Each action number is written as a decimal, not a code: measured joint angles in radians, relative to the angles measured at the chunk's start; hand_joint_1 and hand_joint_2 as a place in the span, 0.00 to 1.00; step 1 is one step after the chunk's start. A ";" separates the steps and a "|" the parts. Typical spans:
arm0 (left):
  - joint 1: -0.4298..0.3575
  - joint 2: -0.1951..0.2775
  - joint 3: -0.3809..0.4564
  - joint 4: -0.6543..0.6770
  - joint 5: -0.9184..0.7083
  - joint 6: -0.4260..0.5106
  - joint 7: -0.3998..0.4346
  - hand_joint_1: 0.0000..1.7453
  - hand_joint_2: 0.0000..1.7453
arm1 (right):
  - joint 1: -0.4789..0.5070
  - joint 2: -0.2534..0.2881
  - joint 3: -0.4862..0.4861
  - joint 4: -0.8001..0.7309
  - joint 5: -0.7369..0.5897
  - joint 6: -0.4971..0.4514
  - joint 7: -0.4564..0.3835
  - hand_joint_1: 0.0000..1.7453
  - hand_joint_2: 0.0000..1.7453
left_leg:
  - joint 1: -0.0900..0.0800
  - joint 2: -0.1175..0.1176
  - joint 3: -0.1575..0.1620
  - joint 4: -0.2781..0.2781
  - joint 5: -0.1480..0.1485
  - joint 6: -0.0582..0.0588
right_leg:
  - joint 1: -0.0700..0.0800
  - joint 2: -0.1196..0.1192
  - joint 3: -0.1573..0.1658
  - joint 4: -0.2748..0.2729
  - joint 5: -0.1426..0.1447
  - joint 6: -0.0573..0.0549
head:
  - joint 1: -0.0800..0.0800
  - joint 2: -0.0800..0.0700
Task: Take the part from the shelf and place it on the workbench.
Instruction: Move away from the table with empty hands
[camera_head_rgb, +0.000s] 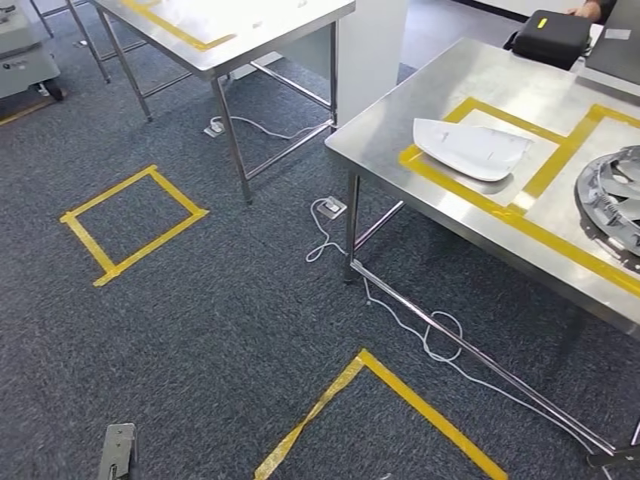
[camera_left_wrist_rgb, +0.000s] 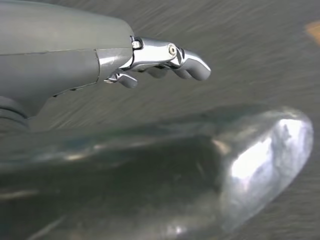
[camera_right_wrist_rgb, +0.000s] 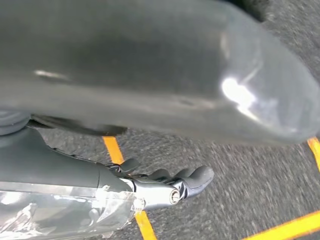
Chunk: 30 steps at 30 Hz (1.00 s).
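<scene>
Left to right, you have: a yellow tape square (camera_head_rgb: 132, 223) on the carpet, a trailing white cable (camera_head_rgb: 392, 310) by the table leg, then the steel tabletop (camera_head_rgb: 423, 110) bearing a white moulded part (camera_head_rgb: 472, 148) inside its taped box. Your left hand (camera_left_wrist_rgb: 158, 60) and right hand (camera_right_wrist_rgb: 166, 185) both hang empty, fingers loosely extended. Risk: walking on, a foot could snag that cable.

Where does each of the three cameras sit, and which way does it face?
Head view: high on the body, facing forward and down at carpet, yellow tape squares and a steel table.
Left wrist view: behind the left hand, facing blurred floor.
Right wrist view: behind the right hand, facing carpet.
Shared: carpet and yellow tape.
</scene>
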<state>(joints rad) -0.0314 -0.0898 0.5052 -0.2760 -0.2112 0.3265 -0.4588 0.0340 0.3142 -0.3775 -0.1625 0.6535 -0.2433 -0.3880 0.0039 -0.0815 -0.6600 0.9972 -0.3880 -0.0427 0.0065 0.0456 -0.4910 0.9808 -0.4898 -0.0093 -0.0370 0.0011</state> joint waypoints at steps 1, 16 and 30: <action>0.004 -0.003 0.008 0.006 0.007 -0.010 0.019 0.00 0.00 | -0.002 0.000 0.005 0.004 0.004 0.002 0.002 0.00 0.00 | 0.001 0.030 -0.018 0.048 -0.051 -0.004 | 0.000 -0.015 -0.010 -0.001 0.011 -0.004 | -0.003 0.000; 0.013 -0.029 0.084 0.047 0.028 -0.024 0.188 0.00 0.00 | -0.027 -0.022 0.081 0.053 0.083 0.055 0.036 0.00 0.00 | 0.009 0.125 0.156 -0.048 -0.065 0.042 | 0.003 -0.089 -0.133 0.095 0.007 0.054 | -0.012 0.000; 0.019 -0.037 0.135 0.049 0.058 -0.106 0.148 0.00 0.00 | -0.051 -0.018 0.183 0.063 0.158 0.116 0.077 0.00 0.00 | -0.004 -0.012 -0.012 -0.017 0.056 0.014 | -0.004 0.006 0.036 0.006 -0.042 0.009 | -0.019 0.000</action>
<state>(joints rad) -0.0127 -0.1271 0.6405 -0.2274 -0.1536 0.2200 -0.3110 -0.0172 0.2966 -0.1943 -0.0995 0.8114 -0.1275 -0.3111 0.0001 -0.0939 -0.6724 0.9806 -0.3322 -0.0285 0.0023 0.0519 -0.4546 0.9870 -0.5320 -0.0005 -0.0558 0.0011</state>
